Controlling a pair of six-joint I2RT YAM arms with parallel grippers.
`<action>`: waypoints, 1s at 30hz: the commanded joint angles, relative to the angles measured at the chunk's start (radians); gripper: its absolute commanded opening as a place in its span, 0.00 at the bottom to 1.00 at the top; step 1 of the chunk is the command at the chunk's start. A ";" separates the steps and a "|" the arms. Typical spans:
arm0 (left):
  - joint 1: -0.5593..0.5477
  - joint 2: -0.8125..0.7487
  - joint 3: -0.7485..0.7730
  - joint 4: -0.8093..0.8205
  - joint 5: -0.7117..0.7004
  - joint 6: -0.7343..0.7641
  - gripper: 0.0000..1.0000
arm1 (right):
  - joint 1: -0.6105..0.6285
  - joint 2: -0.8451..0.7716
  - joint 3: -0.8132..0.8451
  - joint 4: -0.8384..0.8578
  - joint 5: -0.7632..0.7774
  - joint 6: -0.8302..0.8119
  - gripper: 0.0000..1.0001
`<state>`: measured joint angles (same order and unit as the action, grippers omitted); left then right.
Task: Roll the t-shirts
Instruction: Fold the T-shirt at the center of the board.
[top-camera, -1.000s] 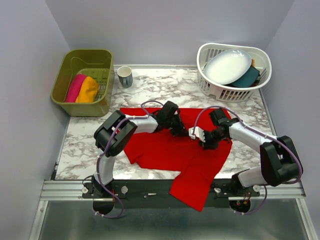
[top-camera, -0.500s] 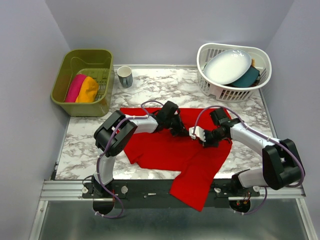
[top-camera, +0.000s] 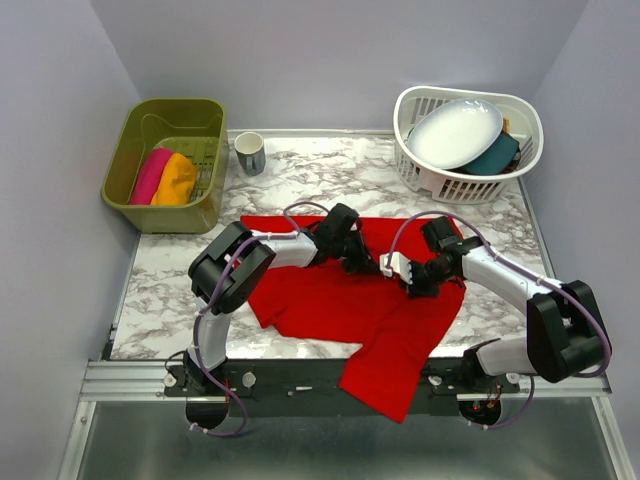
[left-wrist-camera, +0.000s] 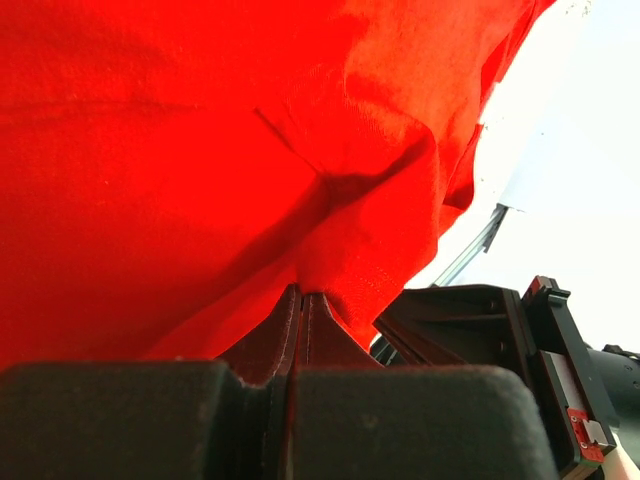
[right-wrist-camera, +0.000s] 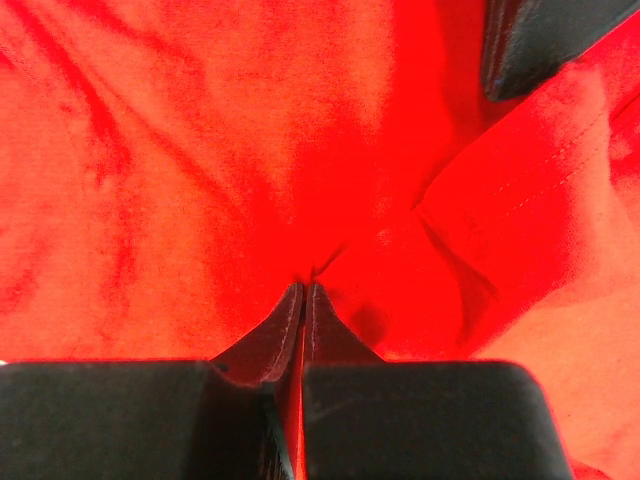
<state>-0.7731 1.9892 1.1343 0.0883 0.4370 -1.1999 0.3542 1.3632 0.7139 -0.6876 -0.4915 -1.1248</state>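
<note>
A bright red t-shirt (top-camera: 320, 300) lies spread on the marble table, one end hanging over the near edge. Both grippers meet tip to tip at its middle. My left gripper (top-camera: 368, 264) is shut, pinching a raised fold of the red cloth (left-wrist-camera: 360, 200) at its fingertips (left-wrist-camera: 303, 296). My right gripper (top-camera: 404, 280) is shut too, with red cloth (right-wrist-camera: 250, 180) caught between its fingers (right-wrist-camera: 304, 292). A pink t-shirt (top-camera: 150, 174) and an orange t-shirt (top-camera: 177, 180) lie rolled side by side in the green bin (top-camera: 165, 112).
A mug (top-camera: 249, 153) stands beside the green bin at the back left. A white basket (top-camera: 428, 176) at the back right holds a white plate (top-camera: 455, 132) and a teal dish (top-camera: 495, 155).
My right gripper has closed on the red cloth. Both grippers have edged slightly right; the shirt lies much as before.
</note>
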 joint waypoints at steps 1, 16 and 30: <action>-0.006 -0.024 -0.011 0.016 -0.030 0.011 0.00 | 0.003 -0.006 0.025 -0.069 -0.045 0.031 0.11; -0.006 -0.049 -0.010 -0.048 -0.040 0.102 0.00 | 0.002 -0.038 0.025 -0.049 -0.045 0.074 0.27; -0.018 -0.017 0.001 -0.039 -0.044 0.132 0.00 | -0.136 0.121 0.232 -0.044 -0.021 0.099 0.17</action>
<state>-0.7811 1.9789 1.1343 0.0498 0.4210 -1.1095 0.2962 1.4261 0.8242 -0.7155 -0.5098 -1.0344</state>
